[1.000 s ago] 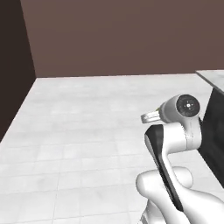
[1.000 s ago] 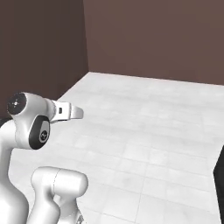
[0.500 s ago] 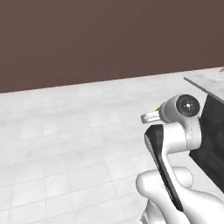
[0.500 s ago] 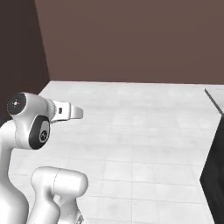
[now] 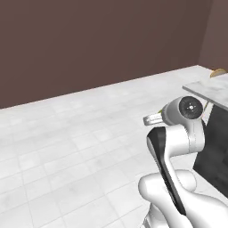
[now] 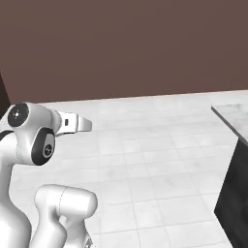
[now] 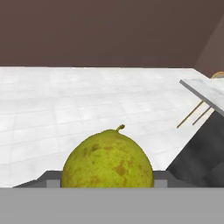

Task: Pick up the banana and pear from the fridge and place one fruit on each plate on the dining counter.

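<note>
Wide pale tiled floor [image 5: 67, 147] runs back to a dark brown wall [image 6: 126, 43]. At the right edge sits the dining surface [image 5: 209, 91], white marble over a dark base, with a gold-legged stool [image 7: 197, 114] beside it. The white arm [image 5: 178, 147] is folded up over its base. In the hand view the yellow-green pear [image 7: 107, 162], brown-speckled with its stem up, sits right in the claw [image 7: 107, 183], gripped between the jaws, above the floor.
</note>
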Controlling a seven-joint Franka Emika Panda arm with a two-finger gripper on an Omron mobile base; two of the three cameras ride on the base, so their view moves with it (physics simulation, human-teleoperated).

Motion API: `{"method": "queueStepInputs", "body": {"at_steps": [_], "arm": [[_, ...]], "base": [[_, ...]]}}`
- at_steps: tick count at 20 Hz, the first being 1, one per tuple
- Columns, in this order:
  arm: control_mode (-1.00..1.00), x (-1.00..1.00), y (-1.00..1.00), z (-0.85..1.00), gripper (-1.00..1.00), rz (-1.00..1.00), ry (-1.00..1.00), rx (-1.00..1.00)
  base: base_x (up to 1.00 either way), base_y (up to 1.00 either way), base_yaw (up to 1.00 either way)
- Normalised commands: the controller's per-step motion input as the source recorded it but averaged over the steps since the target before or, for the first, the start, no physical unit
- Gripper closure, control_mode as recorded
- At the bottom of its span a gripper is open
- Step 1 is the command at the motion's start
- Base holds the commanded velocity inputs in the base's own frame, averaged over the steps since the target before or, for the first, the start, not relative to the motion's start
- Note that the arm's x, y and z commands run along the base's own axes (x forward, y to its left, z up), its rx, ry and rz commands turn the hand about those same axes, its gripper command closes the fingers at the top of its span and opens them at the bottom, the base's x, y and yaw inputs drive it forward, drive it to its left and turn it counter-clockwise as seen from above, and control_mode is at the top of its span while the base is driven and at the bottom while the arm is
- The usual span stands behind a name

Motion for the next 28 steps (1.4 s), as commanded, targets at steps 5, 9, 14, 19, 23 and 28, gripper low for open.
{"method": "queueStepInputs", "body": {"at_steps": [5, 9, 14, 19, 23, 28], "arm": [[1.0, 0.0, 0.0, 0.0, 1.0, 0.0, 0.0, 0.0], [1.0, 0.0, 0.0, 0.0, 1.0, 0.0, 0.0, 0.0], [1.0, 0.0, 0.0, 0.0, 1.0, 0.0, 0.0, 0.0], [1.0, 0.0, 0.0, 0.0, 1.0, 0.0, 0.0, 0.0], [1.0, 0.0, 0.0, 0.0, 1.0, 0.0, 0.0, 0.0], [1.0, 0.0, 0.0, 0.0, 1.0, 0.0, 0.0, 0.0]], "base": [[1.0, 0.54, -0.44], [1.0, 0.58, -0.45], [1.0, 0.62, -0.44], [0.91, 0.52, -0.52], [0.87, 0.63, -0.57], [0.83, 0.62, -0.57]]}}
